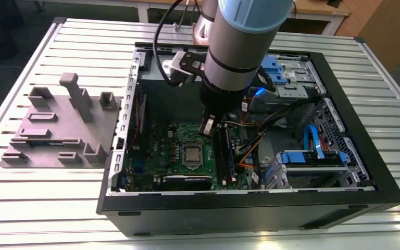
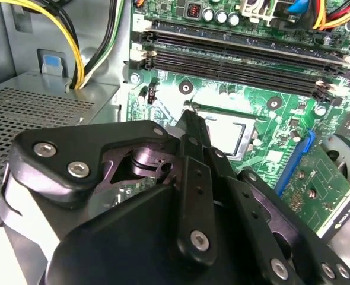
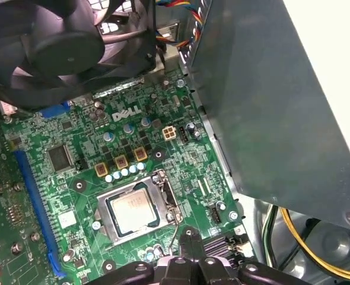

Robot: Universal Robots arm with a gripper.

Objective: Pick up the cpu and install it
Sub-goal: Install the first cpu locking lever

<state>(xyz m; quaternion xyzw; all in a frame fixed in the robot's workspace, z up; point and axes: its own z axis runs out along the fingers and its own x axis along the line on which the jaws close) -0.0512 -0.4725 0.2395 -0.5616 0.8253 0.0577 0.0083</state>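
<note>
The cpu (image 1: 191,154), a small silvery square chip, lies flat in the dark socket frame (image 3: 163,191) on the green motherboard (image 1: 160,146) inside the open computer case (image 1: 249,205). Both wrist views show it seated in the socket: the cpu (image 3: 132,211) in the first, the cpu (image 2: 229,134) in the second. My gripper (image 1: 209,125) hangs just above the board, beside the socket's edge and a little off the chip. The fingertips (image 2: 190,110) are pressed together with nothing between them, and they stand clear of the chip in the first wrist view (image 3: 190,235).
Long memory slots (image 2: 240,53) run beside the socket. A grey power supply (image 3: 270,89) and yellow cables (image 3: 305,237) stand close by, with a black fan (image 3: 62,47) overhead. A grey parts fixture (image 1: 61,130) sits on the slatted table (image 1: 40,198) at the exterior view's left.
</note>
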